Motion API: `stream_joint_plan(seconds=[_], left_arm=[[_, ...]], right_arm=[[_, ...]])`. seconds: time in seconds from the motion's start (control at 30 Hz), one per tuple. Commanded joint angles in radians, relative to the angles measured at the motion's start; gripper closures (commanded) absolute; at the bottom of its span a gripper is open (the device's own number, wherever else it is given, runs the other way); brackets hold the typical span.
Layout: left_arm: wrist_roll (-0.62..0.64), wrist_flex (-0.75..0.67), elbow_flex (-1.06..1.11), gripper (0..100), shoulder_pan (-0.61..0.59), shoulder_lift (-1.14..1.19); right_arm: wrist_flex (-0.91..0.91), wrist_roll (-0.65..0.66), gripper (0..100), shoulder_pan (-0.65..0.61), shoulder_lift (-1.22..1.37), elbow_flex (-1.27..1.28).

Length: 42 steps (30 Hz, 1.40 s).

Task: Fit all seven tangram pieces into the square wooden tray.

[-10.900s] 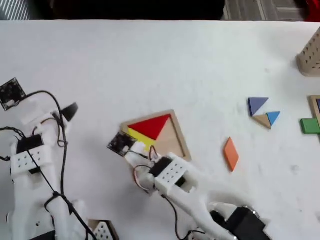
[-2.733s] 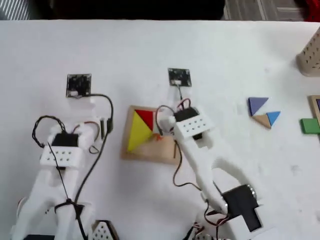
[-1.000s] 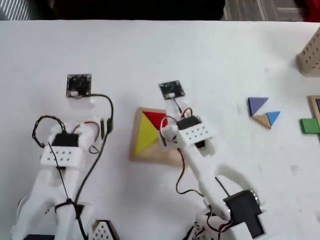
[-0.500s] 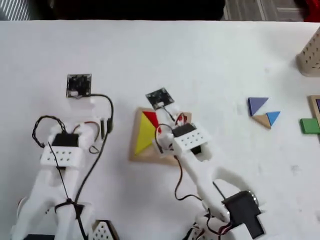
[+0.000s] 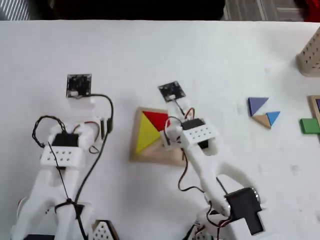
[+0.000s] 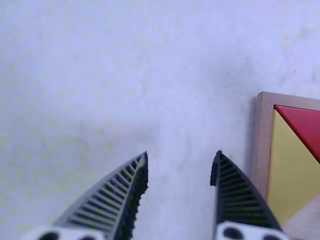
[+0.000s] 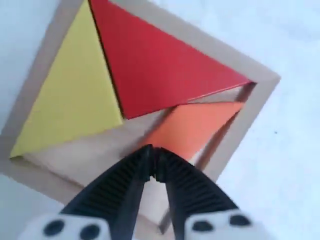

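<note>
You seem to be seating the orange parallelogram [image 7: 195, 125] in the tray [image 7: 262, 80]. Your right gripper [image 7: 154, 152], pressed together, sits at that piece's edge, beside the red triangle [image 7: 155, 65] and yellow triangle [image 7: 70, 95]. Next, nudge it flush against the red one without shifting the tray. Your left gripper [image 6: 181, 162], spread, hovers over bare worktop [image 5: 200, 50] just beside the tray's rim.

Count: one tray holding three pieces. Three more lie well apart: a purple triangle [image 5: 256, 104], tan triangle [image 5: 262, 120] and blue triangle [image 5: 273, 117].
</note>
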Motion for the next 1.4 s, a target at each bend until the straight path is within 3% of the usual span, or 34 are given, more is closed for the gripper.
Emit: stream_joint_plan(seconds=[0.0, 0.17, 1.13, 1.37], left_arm=[[0.012, -0.026, -0.026, 79, 0.013, -0.027], [0.012, -0.026, -0.026, 79, 0.013, -0.027], [0.012, -0.021, -0.026, 79, 0.013, -0.027], [0.012, -0.023, -0.026, 79, 0.013, -0.027]], right_arm=[[0.064, 0.011, 98.1, 0.021, -0.002, -0.057], [0.125, 0.087, 98.1, 0.015, -0.008, -0.072], [0.061, 0.095, 98.1, 0.111, 0.041, -0.120], [0.082, 0.094, 98.1, 0.111, -0.223, 0.011]])
